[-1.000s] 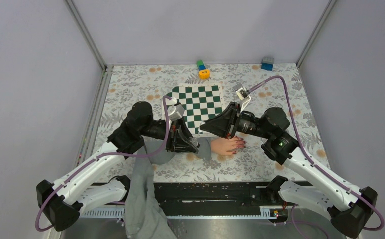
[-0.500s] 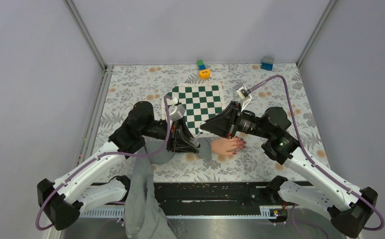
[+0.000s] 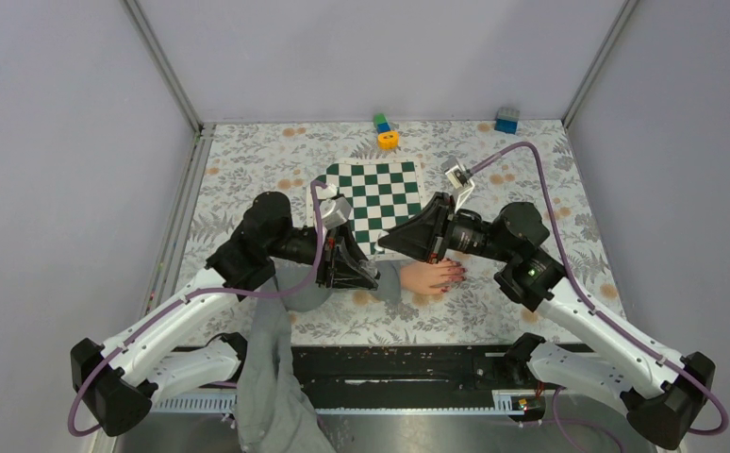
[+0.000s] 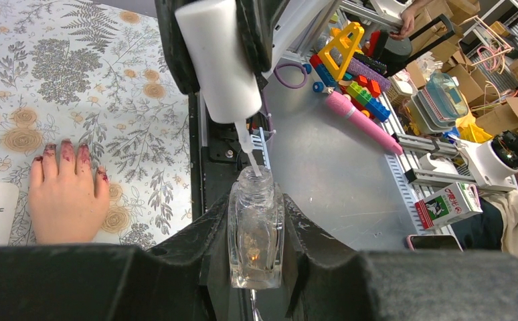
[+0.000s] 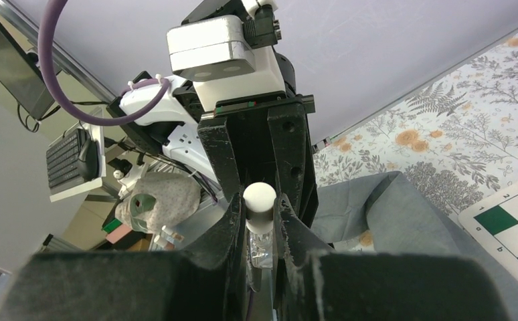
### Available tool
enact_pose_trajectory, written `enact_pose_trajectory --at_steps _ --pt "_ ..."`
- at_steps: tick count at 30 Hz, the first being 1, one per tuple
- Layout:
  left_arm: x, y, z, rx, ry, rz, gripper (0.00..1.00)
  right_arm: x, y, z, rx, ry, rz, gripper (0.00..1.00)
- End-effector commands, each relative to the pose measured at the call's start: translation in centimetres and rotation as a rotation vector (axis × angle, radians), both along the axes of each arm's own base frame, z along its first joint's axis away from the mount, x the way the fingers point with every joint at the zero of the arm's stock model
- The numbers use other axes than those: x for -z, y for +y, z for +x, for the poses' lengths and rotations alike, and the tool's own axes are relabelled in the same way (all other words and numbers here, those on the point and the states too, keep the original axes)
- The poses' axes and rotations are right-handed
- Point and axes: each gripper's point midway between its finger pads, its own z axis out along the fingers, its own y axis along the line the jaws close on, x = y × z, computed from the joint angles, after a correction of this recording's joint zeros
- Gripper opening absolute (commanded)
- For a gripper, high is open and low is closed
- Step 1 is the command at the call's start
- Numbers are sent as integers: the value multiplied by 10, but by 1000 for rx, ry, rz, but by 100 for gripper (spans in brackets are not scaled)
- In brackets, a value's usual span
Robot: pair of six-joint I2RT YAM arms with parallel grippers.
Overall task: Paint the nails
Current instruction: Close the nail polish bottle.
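Note:
A pale hand [image 3: 427, 277] with a grey sleeve [image 3: 281, 321] lies flat on the flowered table, its dark red nails [image 3: 456, 274] pointing right. The hand [image 4: 62, 200] and nails [image 4: 65, 148] also show in the left wrist view. My left gripper [image 3: 361, 272] is shut on a clear glass polish bottle [image 4: 256, 231], held upright above the wrist. My right gripper [image 3: 406, 241] is shut on the white brush cap [image 5: 259, 198]. In the left wrist view the cap [image 4: 219, 60] hangs over the bottle with its brush stem [image 4: 251, 152] in the bottle's neck.
A green and white chessboard [image 3: 378, 193] lies behind the hand. An orange ring [image 3: 388, 140], a green and blue block [image 3: 380, 122] and a blue block [image 3: 506, 119] sit at the far edge. Toys and boxes [image 4: 350, 67] lie beyond the table.

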Motion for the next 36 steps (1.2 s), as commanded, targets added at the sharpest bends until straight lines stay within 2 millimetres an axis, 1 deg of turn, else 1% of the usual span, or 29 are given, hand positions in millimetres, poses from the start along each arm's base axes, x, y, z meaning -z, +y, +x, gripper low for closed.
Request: enact_pose_trajectory --at_steps 1,17,25,36 --pt "-12 -2 0 3 -59 -50 0 -21 3 -10 -43 -51 46 0" --pt "-14 0 4 -38 -81 -59 0 -18 6 -17 -68 -40 37 0" --pt "-18 2 3 -43 -99 -70 0 -9 7 -14 -52 -30 14 0" --pt "-18 2 3 -48 -103 -71 0 -3 10 -12 -52 -22 5 0"
